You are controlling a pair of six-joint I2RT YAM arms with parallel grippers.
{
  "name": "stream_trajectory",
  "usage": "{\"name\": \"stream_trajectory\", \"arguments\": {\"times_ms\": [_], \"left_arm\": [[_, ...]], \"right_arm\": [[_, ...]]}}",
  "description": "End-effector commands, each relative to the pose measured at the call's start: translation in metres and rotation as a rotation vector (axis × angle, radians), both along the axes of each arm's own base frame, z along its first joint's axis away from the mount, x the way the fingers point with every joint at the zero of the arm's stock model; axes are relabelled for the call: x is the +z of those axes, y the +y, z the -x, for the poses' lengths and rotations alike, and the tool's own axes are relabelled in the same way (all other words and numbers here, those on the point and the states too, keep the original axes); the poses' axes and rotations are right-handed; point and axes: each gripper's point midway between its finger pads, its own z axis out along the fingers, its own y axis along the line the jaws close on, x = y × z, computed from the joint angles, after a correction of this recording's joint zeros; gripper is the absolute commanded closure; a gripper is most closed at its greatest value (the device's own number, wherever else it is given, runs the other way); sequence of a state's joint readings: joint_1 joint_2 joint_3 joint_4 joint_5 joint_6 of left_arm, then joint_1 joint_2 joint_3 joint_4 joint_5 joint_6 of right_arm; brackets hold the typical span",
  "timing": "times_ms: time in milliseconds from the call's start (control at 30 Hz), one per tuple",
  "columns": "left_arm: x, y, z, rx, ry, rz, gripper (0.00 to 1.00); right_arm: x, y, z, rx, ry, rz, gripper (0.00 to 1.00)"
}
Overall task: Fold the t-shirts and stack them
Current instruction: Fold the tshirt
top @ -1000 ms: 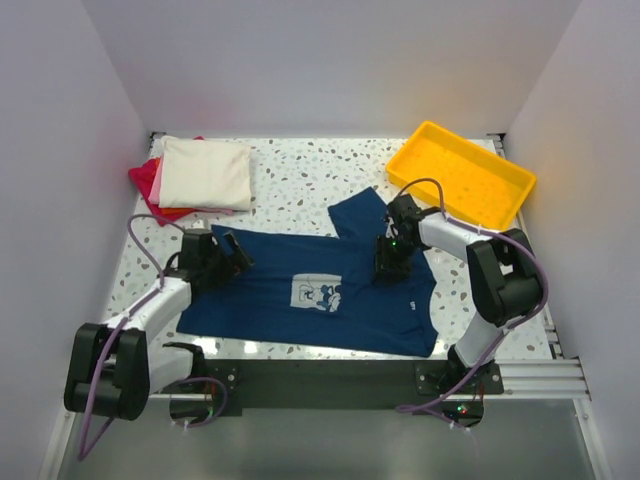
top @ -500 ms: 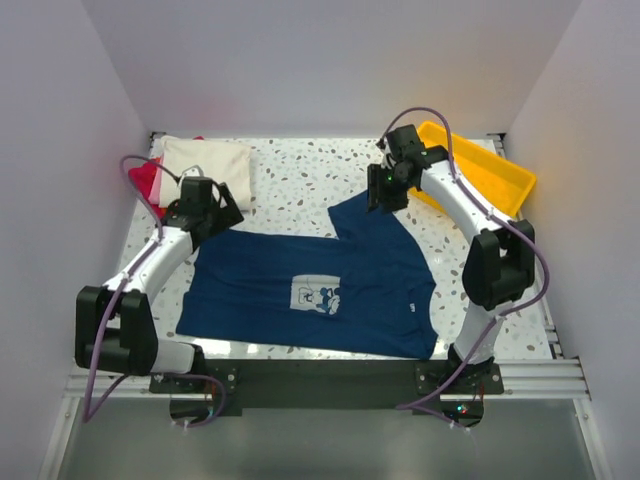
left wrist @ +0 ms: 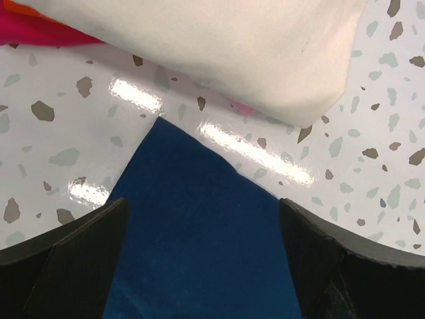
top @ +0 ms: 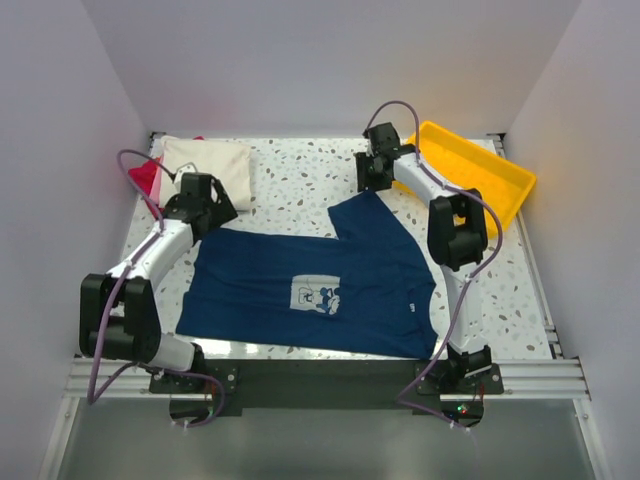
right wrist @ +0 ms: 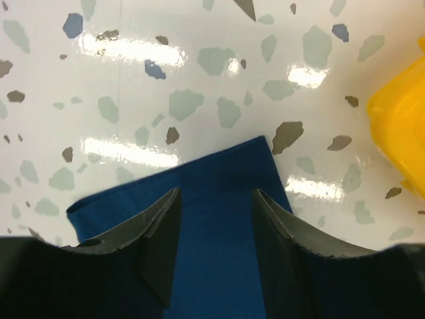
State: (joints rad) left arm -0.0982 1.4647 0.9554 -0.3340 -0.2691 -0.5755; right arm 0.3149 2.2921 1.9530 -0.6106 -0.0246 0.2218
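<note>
The navy t-shirt point(top: 310, 290) is spread flat with its print upward. It lies from the middle of the table point(top: 300, 175) toward 6 o'clock, and one sleeve points out toward 12 o'clock. The folded ones are stacked at 10 o'clock: the cream t-shirt point(top: 208, 170) is on top, and the pink and red t-shirts point(top: 145, 175) show at its left edge.

The left arm point(top: 150, 255) is stretched from its base toward 11 o'clock, with the wrist bent down over the far left corner of the navy shirt, just beside the stack. The left gripper point(left wrist: 204, 212) is spread fully; only flat navy cloth is seen between its fingers point(left wrist: 86, 252), and nothing is grasped.

The right arm point(top: 440, 200) is reached far toward 12 o'clock, near the yellow tray point(top: 500, 175) at 1 o'clock. The right gripper point(right wrist: 216, 196) is pointed down at the tip of the sleeve. It is parted about halfway, one finger on each side of the cloth below, and nothing is pinched.
</note>
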Motion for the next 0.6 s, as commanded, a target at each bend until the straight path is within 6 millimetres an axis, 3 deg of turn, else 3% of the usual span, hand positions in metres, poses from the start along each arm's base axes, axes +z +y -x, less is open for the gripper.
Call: {"name": "stream_trajectory", "arguments": {"times_ms": [0,333,567], "left_arm": [[0.018,0.004,0.001,0.028,-0.071,0.005,0.01],[0.023,0.006,0.018,0.031,-0.080,0.006,0.02],[0.028,0.008,0.024,0.031,-0.085,0.000,0.02]], "right_arm": [[0.031,-0.010,-0.038,-0.045,-0.160,0.033,0.50],[-0.010,-0.015,-0.034,-0.036,-0.132,0.069,0.50],[-0.023,-0.017,-0.033,-0.033,-0.114,0.082,0.51]]}}
